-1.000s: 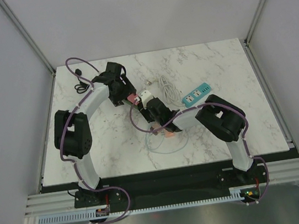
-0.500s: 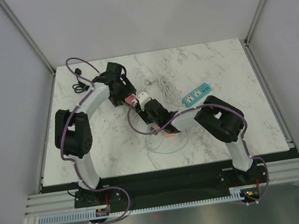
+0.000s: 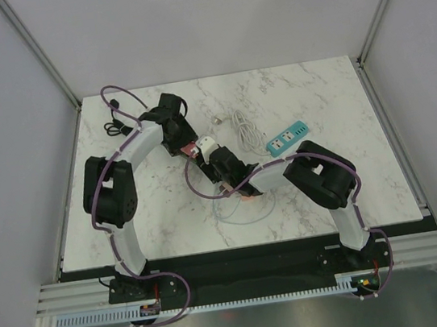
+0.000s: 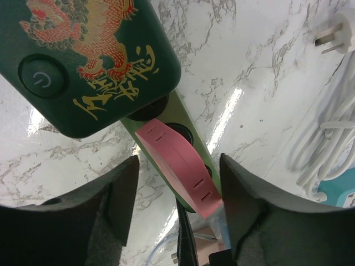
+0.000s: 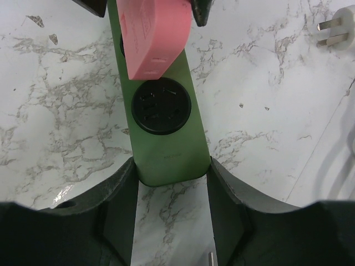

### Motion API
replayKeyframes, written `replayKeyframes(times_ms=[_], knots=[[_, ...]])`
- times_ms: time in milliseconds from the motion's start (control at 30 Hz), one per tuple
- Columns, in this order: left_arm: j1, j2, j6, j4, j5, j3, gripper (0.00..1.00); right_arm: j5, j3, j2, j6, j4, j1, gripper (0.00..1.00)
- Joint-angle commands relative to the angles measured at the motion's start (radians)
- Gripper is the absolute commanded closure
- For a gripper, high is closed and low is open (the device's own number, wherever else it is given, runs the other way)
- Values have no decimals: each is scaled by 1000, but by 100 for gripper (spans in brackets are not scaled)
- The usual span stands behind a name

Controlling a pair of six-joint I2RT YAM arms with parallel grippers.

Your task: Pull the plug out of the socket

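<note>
A green power strip with a dark green dragon-printed head lies on the marble table. A pink plug sits in one of its sockets; it also shows in the right wrist view and in the top view. My left gripper is open, its fingers on either side of the pink plug with a gap on each side. My right gripper is shut on the strip's free end, both fingers against its sides. In the top view the left gripper and the right gripper face each other.
A coiled white cable with its white plug lies to the right. A teal power strip lies beyond it. A thin blue cable loop lies at the front, a black cable at the far left.
The right gripper and the strip with its pink plug have shifted slightly left and toward the front. The left arm's elbow has swung a little.
</note>
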Motion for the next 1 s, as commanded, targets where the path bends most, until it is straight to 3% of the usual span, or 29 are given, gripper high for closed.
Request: replayKeyframes(times_ms=[0, 67, 267, 367, 967], knots=[[-7, 3, -10, 14, -27, -4, 37, -38, 43, 15, -21, -1, 24, 100], [-9, 2, -10, 14, -25, -5, 41, -32, 58, 26, -21, -19, 24, 100], [-10, 2, 12, 25, -2, -1, 71, -35, 62, 28, -19, -22, 24, 100], [-9, -12, 25, 29, -1, -1, 98, -34, 62, 31, -18, -24, 24, 100], [11, -181, 24, 34, -64, -31, 98, -52, 120, 77, -7, -82, 24, 100]])
